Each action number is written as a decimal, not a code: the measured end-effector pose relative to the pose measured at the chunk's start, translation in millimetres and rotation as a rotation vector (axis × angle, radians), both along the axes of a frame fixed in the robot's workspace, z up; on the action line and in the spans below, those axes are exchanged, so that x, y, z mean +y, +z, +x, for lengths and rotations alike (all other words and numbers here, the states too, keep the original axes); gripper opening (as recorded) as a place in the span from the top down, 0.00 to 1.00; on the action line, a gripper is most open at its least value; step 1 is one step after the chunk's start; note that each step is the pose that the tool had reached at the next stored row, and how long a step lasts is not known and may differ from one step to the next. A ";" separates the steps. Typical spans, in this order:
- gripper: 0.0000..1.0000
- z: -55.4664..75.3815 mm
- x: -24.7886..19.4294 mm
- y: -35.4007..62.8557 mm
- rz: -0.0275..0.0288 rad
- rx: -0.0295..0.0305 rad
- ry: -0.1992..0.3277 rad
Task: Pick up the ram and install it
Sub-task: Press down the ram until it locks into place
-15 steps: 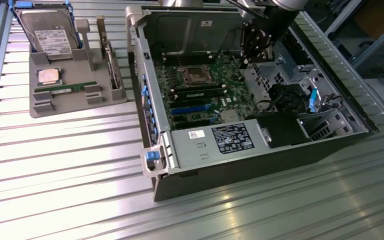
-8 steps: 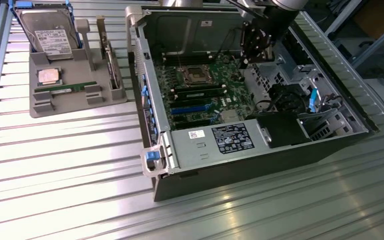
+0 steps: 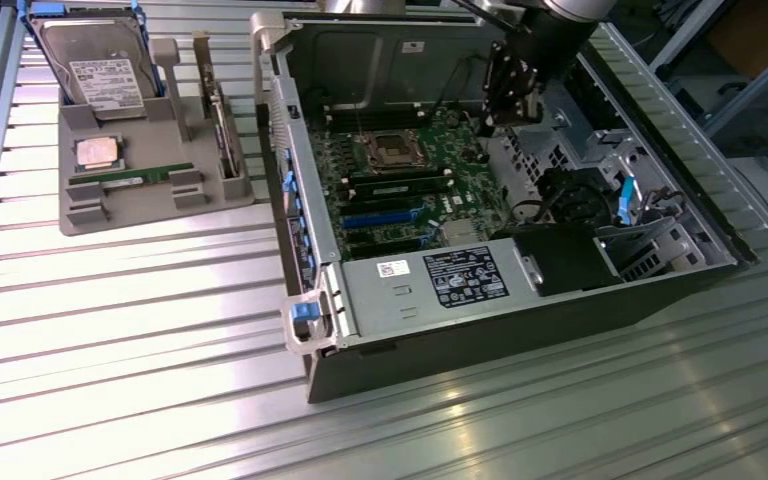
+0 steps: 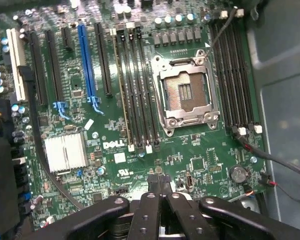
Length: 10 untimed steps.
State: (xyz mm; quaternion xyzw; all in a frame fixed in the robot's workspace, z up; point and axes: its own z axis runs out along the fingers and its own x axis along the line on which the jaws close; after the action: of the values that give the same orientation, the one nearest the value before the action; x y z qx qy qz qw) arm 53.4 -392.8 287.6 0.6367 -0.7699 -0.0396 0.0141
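The ram (image 3: 145, 178), a thin green stick with a white label, lies flat in a slot of the grey parts tray (image 3: 117, 215) at the exterior view's left. My gripper (image 3: 496, 122) hangs inside the open computer case (image 3: 491, 310), over the far side of the motherboard (image 3: 404, 190) and well away from the ram. In the wrist view my gripper (image 4: 159, 181) is shut, its fingertips pressed together with nothing between them. Below it lie the long black memory slots (image 4: 137, 85) and the open processor socket (image 4: 185, 92).
The tray also holds a hard drive (image 3: 97, 65), a square silver processor chip (image 3: 97, 152) and an upright card (image 3: 224, 130). The case walls (image 3: 277, 150), the power supply (image 3: 444, 280) and loose cables (image 4: 269, 157) hem in the motherboard. Ribbed metal table (image 3: 131, 380) surrounds the case.
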 end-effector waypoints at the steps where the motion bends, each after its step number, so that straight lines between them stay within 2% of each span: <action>1: 0.89 0.0 0.0 -0.1 0.0000 0.0000 -0.023; 4: 0.89 0.0 0.0 -0.4 0.0000 0.0000 -0.118; 10: 0.89 0.0 0.0 -0.7 -0.0001 0.0000 -0.196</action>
State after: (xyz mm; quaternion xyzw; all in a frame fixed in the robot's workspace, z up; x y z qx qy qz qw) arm 53.4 -392.8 286.9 0.5585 -0.8284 -0.0407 0.0102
